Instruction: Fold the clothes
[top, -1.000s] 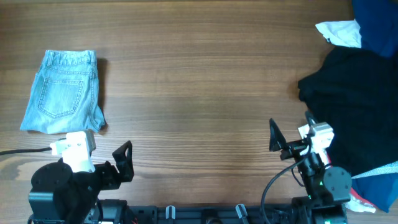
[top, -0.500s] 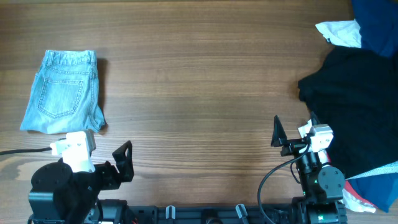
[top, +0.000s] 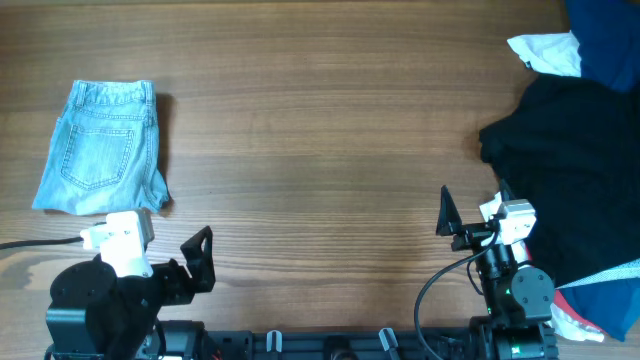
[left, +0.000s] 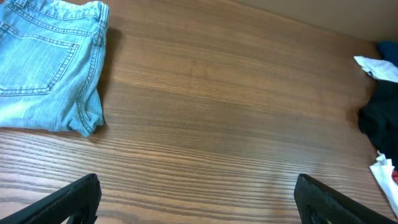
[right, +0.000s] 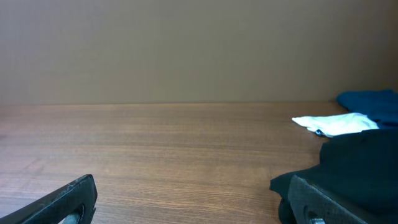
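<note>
The light blue denim shorts (top: 100, 148) lie folded at the far left of the table, back pocket up, waistband toward the far side. They also show at the upper left of the left wrist view (left: 46, 65). My left gripper (left: 196, 196) is open and empty near the table's front edge, a short way in front of the shorts. My right gripper (right: 193, 199) is open and empty at the front right, its right finger close beside the black garment (top: 570, 170).
A heap of black cloth, a dark blue cloth (top: 605, 30) and a white cloth (top: 548, 52) fills the right side. More blue cloth (top: 610, 295) lies at the front right corner. A cable runs off the left edge by the left arm's base.
The right gripper has shifted slightly rightward and back toward its base. The left arm and the shorts have not moved.
</note>
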